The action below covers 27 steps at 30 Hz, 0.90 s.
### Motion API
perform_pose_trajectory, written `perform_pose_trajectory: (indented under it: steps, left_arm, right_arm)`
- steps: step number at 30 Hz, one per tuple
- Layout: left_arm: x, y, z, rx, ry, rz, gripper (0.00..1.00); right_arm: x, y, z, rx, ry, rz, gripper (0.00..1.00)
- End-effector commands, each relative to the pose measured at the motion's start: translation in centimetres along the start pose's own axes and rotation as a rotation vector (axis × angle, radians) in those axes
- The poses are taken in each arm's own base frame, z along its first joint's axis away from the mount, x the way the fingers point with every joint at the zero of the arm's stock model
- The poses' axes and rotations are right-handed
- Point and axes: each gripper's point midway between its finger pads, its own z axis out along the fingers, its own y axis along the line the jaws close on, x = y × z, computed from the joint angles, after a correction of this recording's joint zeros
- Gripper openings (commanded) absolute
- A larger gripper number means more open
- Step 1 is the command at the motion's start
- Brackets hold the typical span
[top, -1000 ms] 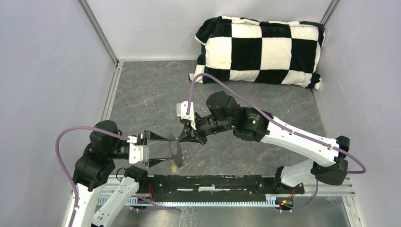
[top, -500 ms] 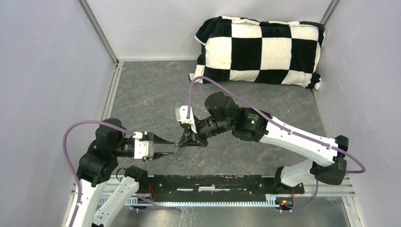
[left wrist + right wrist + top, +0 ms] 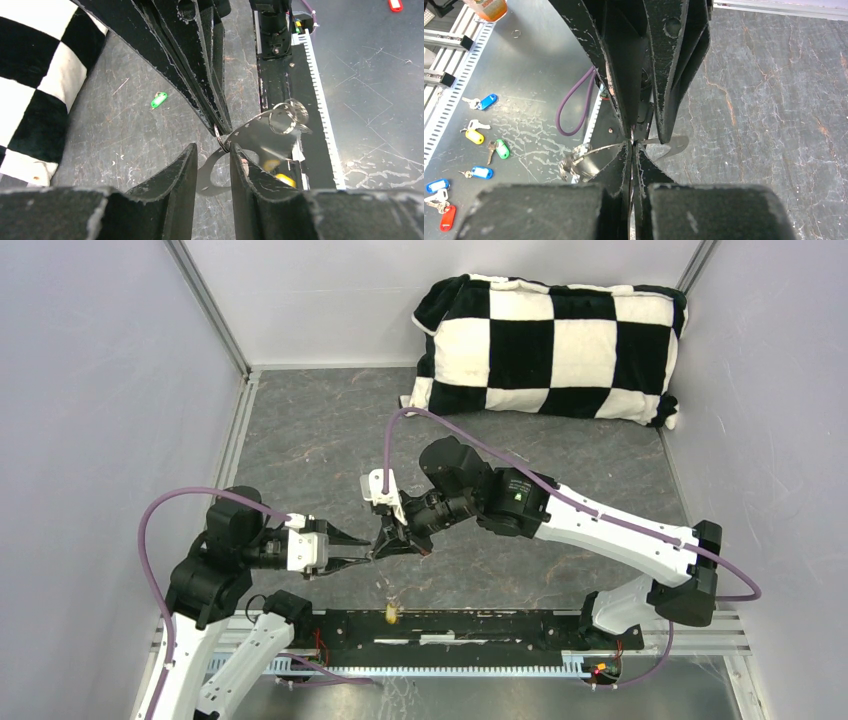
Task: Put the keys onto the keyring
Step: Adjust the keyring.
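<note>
The left gripper (image 3: pixel 212 157), jaws part-way apart, straddles an edge of the keyring (image 3: pixel 252 134), which the right gripper (image 3: pixel 632 144) pinches shut above the table. This looks like a handover or regrasp, so next the left jaws must close squarely on the ring. The yellow key (image 3: pixel 391 615) hangs below the grippers, and the green key (image 3: pixel 159 100) lies near the pillow (image 3: pixel 30 75)

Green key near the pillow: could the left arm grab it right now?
Probably not yet: the left gripper straddles the keyring the right gripper pinches. The table around the green key looks clear.
</note>
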Motion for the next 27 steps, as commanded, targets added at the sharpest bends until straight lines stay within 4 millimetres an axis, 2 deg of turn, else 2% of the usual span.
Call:
perform_pose_trajectory:
  steps: [1, 6, 11, 14, 17, 18, 19, 23, 27]
  left_arm:
    - [-0.1, -0.4, 0.2, 0.02, -0.013, -0.027, 0.35]
    - [0.3, -0.4, 0.2, 0.016, -0.008, -0.038, 0.27]
    - [0.6, 0.0, 0.2, -0.002, 0.01, -0.021, 0.15]
    - [1.0, 0.7, 0.1, -0.028, 0.034, -0.011, 0.04]
    - [1.7, 1.7, -0.1, -0.077, 0.072, 0.011, 0.02]
    - [1.9, 2.1, -0.2, -0.1, 0.082, 0.013, 0.08]
    - [2.0, 2.4, -0.2, -0.115, 0.087, 0.02, 0.19]
    - [1.8, 2.5, -0.5, -0.129, 0.082, 0.074, 0.37]
    - [1.4, 3.4, -0.9, -0.199, 0.077, 0.123, 0.43]
  right_arm:
    - [-3.3, 0.5, -0.5, -0.018, -0.079, -0.063, 0.0]
    - [-3.6, 0.6, -0.4, -0.022, -0.081, -0.063, 0.0]
    - [-3.6, 1.2, -0.1, -0.036, -0.081, -0.064, 0.0]
    - [-3.6, 1.3, 0.0, -0.032, -0.083, -0.063, 0.0]
    - [-3.6, 1.5, 0.1, -0.028, -0.091, -0.063, 0.0]
    - [-3.5, 1.4, 0.1, -0.019, -0.092, -0.058, 0.0]
    - [-3.4, 1.2, 0.2, -0.006, -0.09, -0.056, 0.0]
    - [-2.8, 0.2, 0.2, 0.053, -0.068, -0.034, 0.0]
    - [-2.6, -0.9, -0.2, 0.133, -0.063, -0.014, 0.0]
